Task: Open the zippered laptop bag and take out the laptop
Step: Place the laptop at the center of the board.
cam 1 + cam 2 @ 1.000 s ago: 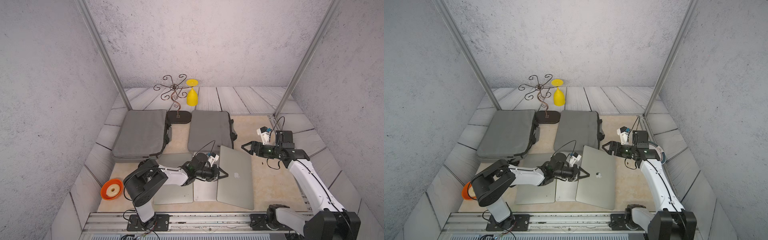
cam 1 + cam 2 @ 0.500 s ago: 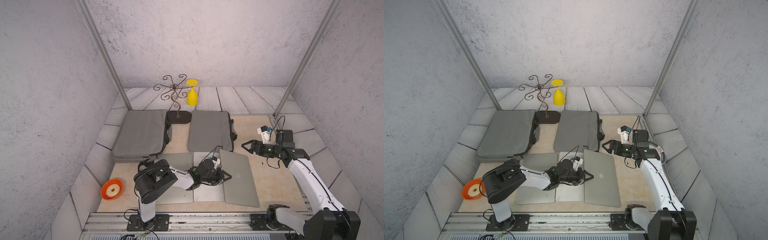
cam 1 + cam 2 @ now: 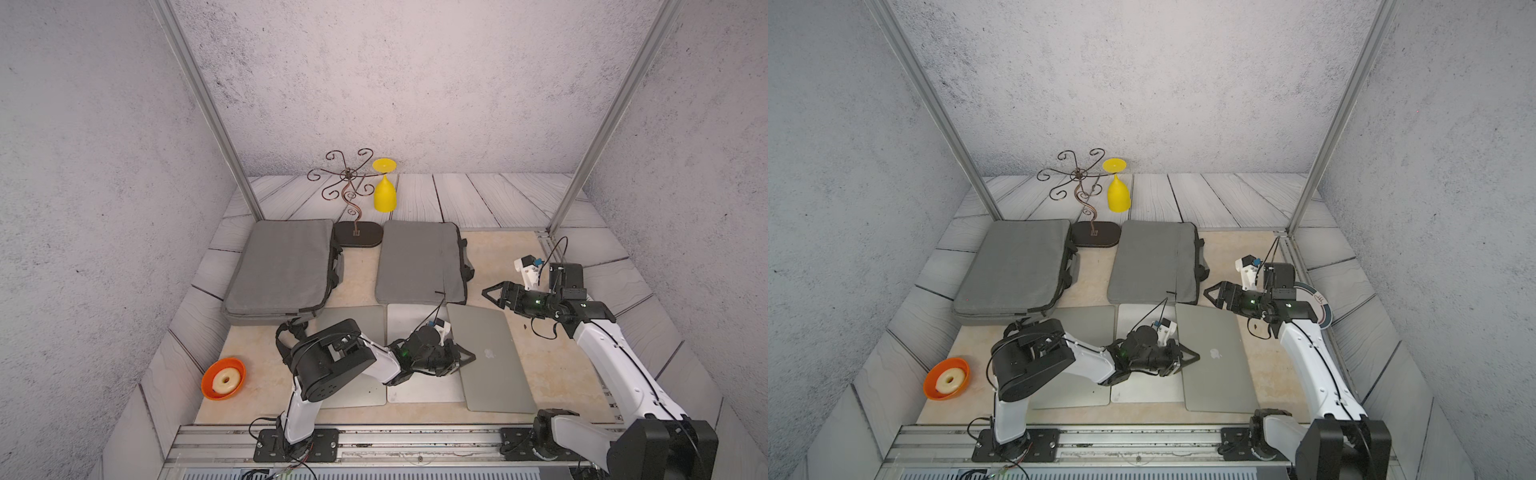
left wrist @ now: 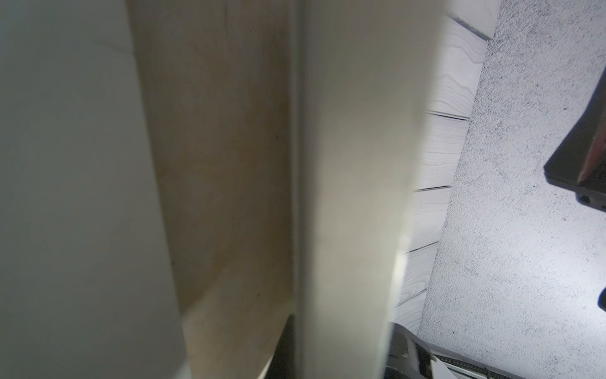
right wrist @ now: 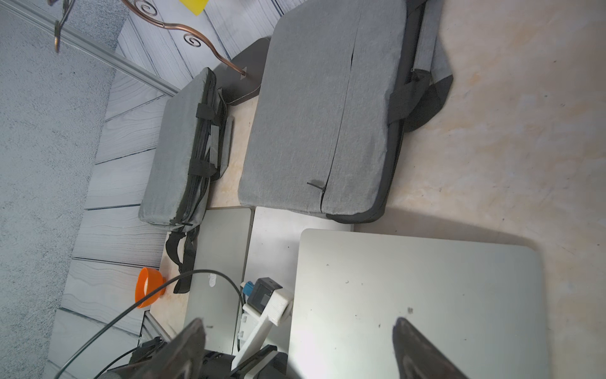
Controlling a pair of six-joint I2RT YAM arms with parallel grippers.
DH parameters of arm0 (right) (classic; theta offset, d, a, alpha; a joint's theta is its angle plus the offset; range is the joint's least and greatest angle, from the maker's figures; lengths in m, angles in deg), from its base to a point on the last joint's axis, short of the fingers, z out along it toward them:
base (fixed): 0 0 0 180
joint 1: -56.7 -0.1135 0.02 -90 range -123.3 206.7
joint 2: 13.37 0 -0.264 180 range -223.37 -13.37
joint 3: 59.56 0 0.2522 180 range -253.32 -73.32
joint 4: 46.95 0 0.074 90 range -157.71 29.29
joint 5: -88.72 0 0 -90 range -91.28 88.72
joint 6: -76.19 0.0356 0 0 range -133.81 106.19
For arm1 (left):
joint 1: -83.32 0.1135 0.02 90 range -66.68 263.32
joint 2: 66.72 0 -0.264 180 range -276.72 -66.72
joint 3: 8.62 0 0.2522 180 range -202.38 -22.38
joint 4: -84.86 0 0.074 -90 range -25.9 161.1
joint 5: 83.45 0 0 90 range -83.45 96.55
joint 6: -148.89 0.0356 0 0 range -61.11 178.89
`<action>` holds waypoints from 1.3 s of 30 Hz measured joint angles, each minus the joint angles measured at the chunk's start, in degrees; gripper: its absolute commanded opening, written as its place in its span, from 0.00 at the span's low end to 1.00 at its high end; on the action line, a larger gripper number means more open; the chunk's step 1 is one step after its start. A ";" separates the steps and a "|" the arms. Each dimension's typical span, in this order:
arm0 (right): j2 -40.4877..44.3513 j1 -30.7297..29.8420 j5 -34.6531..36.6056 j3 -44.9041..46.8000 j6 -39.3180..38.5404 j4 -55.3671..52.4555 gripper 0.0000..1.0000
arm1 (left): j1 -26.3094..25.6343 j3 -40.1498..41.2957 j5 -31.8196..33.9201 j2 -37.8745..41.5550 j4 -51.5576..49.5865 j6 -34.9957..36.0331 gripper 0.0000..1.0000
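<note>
As the laptop looks stiff, thin and slick, left tool pinches its edge; right tool gapes empty.

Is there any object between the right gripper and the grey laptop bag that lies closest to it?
Nothing visible does. The right gripper, open, hovers beside the near right corner of the grey laptop bag, with only bare table between them. The silver laptop with the logo lies toward the front, outside that gap.
</note>
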 measured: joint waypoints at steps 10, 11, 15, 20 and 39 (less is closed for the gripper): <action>0.00 0.00 -0.04 0.11 0.35 1.40 0.88 | -0.37 -6.27 -1.22 -4.83 -0.57 -1.05 0.03; 0.00 0.00 -0.07 0.24 0.39 1.66 0.88 | -0.46 -6.51 -1.36 -4.87 -0.76 -1.18 0.04; 0.00 0.00 -0.09 1.03 0.50 2.19 0.88 | -0.68 -8.81 -2.05 -6.84 -0.37 -2.36 0.06; 0.00 0.07 -0.11 1.90 0.50 2.43 0.88 | -0.83 -9.73 -2.43 -8.63 0.96 -3.04 0.18; 0.00 0.44 -1.18 3.02 1.42 4.00 0.88 | 0.90 -6.36 -3.85 -3.67 -7.41 -2.91 0.57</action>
